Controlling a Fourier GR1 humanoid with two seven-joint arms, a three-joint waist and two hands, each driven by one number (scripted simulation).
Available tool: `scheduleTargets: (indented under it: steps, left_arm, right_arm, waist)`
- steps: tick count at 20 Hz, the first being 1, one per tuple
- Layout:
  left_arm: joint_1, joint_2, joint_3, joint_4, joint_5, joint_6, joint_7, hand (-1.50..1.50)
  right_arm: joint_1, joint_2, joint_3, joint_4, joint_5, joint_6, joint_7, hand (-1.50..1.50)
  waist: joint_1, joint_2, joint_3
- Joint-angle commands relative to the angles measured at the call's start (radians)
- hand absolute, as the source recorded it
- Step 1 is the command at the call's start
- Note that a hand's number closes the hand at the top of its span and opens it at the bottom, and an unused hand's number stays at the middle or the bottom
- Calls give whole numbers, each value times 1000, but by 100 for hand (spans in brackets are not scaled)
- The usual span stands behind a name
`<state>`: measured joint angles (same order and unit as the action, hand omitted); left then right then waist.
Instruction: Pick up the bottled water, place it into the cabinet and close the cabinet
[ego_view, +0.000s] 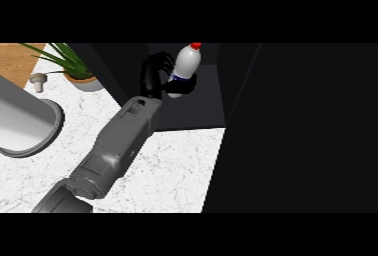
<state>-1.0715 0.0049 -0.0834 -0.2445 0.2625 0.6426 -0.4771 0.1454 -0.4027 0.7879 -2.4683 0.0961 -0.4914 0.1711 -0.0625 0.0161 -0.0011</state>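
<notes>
A: What sits left of the cabinet (244, 100)?

B: Farthest from it, at the view's left edge, is a grey cylindrical object standing on the white marbled counter (173, 170). A small knob-like fitting (38, 80) stands just behind the cylindrical object. Nearer the cabinet, a potted plant (74, 67) with long green leaves rests just beside the cabinet's dark side.

A: And the arm?

B: One grey forearm (118, 145) rises from the lower edge towards the cabinet's opening. Which arm it is cannot be told for sure; it looks like the left. Its black hand (159, 75) is inside the cabinet, fingers curled round the bottle (186, 62).

A: Where is the bottle exactly?

B: Upright within the cabinet's open front, white with a red cap, held at its lower part. The cabinet's door (295, 130) stands open, a dark panel to the right.
</notes>
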Motion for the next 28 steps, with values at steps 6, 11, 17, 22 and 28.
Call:
scheduleTargets:
  steps: [6, 11, 17, 22, 28]
  left_arm:
    - [-57, 37, 14, 124, -32, 50, -17, -150]
    - [-47, -1, -35, 196, -91, 132, -12, -150]
    - [-26, 7, -26, 192, -92, 171, -37, -150]
    - [-7, -4, -12, 170, -82, 178, -53, -150]
    - [-32, 3, 11, 110, -68, 10, -108, -150]
  right_arm:
    - [6, -27, -30, -55, -16, 25, -19, -150]
    - [-3, -13, 25, -37, 9, 22, -4, -150]
    - [-2, -29, -7, -63, -9, 18, -7, -150]
    - [55, -72, 3, -86, -39, 39, -35, -150]
    - [31, -39, -11, -54, -31, 15, -34, -150]
  waist:
    - [-7, 7, 1]
    - [-25, 12, 0]
    - [-26, 15, -1]
    - [-25, 8, 0]
    - [0, 3, 0]
